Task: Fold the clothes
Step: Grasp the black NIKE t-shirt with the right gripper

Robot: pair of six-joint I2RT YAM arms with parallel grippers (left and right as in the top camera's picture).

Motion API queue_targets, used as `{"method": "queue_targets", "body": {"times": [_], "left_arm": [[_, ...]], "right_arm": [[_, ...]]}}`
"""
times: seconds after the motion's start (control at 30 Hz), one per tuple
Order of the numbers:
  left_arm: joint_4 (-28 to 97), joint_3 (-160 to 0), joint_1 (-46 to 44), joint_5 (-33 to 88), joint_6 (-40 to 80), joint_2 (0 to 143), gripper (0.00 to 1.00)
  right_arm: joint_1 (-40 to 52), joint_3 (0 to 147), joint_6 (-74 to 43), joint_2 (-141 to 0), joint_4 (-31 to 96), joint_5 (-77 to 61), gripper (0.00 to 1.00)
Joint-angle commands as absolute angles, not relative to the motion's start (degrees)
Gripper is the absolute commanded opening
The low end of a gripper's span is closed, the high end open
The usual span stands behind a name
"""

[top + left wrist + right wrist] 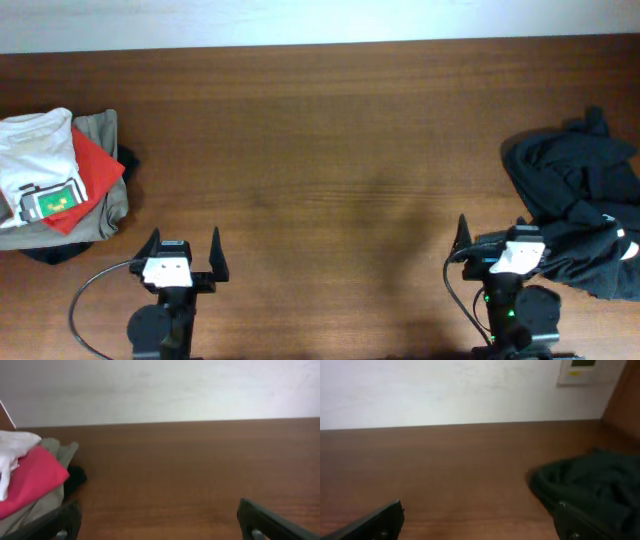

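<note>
The black T-shirt [572, 185] lies crumpled at the right end of the worktop [330, 150], just beside the right hand [493, 238]. The left hand [184, 250] is near a pile of folded garments [60, 180]. Both hands have their fingers apart and hold nothing

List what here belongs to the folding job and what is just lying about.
For the job: crumpled black T-shirt, on the right.
Lying about: white shirt, red garment and khaki garment, stacked on the left.
</note>
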State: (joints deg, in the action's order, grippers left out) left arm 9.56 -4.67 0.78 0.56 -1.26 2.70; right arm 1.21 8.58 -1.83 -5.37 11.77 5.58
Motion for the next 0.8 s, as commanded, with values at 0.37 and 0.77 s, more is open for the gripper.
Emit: {"method": "queue_targets", "body": {"times": [0.37,0.77], "left_arm": [[20.6,-33.7,0.9,0.7,-0.7,46.3,0.99],[17.8,-33.7,0.9,0.6,-0.9,48.1,0.99]], "right_arm": [[-8.4,40.1,-20.4,-66.5,39.7,16.7,0.99],[-19.8,39.8,-16.3,-89.7,37.0,-7.0,0.04]]}}
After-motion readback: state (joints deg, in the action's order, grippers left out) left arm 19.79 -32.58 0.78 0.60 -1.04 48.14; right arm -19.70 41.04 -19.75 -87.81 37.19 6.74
